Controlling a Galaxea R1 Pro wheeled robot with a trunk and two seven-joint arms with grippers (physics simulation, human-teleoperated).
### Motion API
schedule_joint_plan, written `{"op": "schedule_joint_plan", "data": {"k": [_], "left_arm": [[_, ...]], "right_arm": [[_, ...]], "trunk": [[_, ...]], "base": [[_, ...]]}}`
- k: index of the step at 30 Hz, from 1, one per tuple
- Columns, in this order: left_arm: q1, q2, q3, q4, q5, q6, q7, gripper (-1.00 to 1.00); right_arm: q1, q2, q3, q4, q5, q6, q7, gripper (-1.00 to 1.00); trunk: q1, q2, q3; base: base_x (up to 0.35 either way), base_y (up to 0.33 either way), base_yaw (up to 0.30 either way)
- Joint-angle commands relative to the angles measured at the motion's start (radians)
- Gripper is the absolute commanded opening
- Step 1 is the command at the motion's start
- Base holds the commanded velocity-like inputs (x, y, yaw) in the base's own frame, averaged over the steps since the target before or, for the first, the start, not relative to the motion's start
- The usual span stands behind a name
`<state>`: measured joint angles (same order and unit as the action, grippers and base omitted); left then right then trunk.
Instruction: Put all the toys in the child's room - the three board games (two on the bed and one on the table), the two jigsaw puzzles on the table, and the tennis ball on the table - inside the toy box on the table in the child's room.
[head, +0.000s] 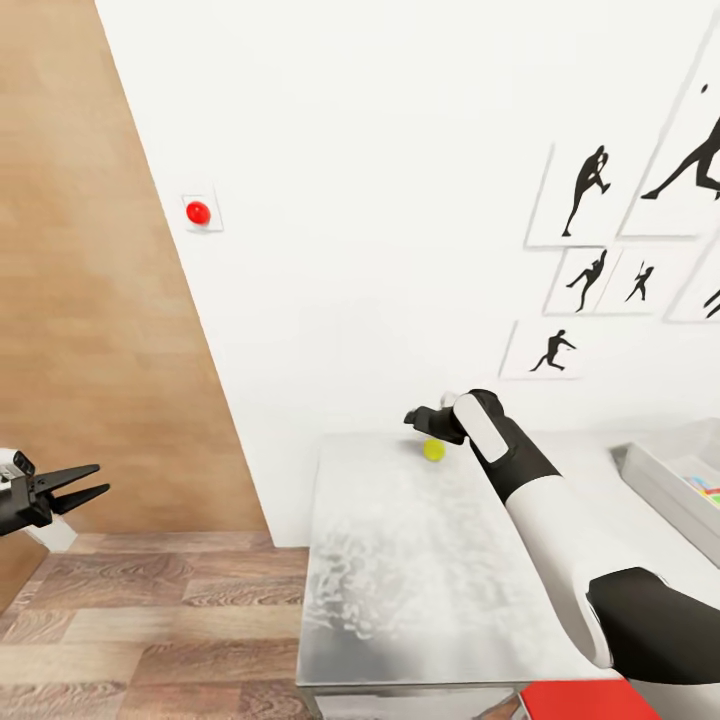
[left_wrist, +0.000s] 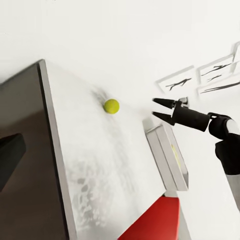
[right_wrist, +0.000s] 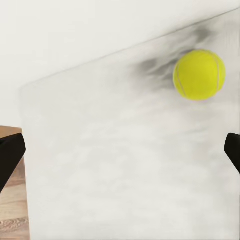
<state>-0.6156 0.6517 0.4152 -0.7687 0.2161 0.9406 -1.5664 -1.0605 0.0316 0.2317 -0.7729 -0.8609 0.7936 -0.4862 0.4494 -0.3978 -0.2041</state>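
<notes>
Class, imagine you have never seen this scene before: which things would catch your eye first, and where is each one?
The bright yellow-green tennis ball stands out on the pale table, near its far edge by the white wall, with the open right gripper just above it. The black sports silhouettes hang on the wall to the right. A red knob sits on the wall to the left.

Bare table (head: 420, 560) surrounds tennis ball (head: 433, 450); wall (head: 400, 200) close behind.

A white wall (head: 400, 200) carries black sports-silhouette pictures (head: 585, 190) and a red round button (head: 198, 212). The floor (head: 140, 630) is of brown wood planks.
</notes>
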Motion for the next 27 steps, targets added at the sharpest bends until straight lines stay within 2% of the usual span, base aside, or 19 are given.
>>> {"op": "schedule_joint_plan", "data": {"k": [1,12,27], "left_arm": [[-0.001,0.000,0.000,0.000,-0.001,0.011,-0.004,1.00],[-0.001,0.002,0.000,0.000,-0.001,0.010,-0.004,1.00],[-0.001,0.002,0.000,0.000,-0.001,0.009,-0.004,1.00]], "right_arm": [[-0.001,-0.001,0.003,0.000,-0.011,0.000,-0.011,1.00],[-0.001,-0.021,-0.003,0.001,-0.013,0.001,-0.050,1.00],[-0.001,-0.025,-0.003,-0.002,-0.012,0.000,-0.056,1.00]], "trunk": [[0.001,-0.002,-0.004],[0.001,-0.002,-0.020],[0.001,-0.002,-0.043]], "base": [[0.000,0.000,0.106],[0.000,0.000,0.106],[0.000,0.000,0.106]]}}
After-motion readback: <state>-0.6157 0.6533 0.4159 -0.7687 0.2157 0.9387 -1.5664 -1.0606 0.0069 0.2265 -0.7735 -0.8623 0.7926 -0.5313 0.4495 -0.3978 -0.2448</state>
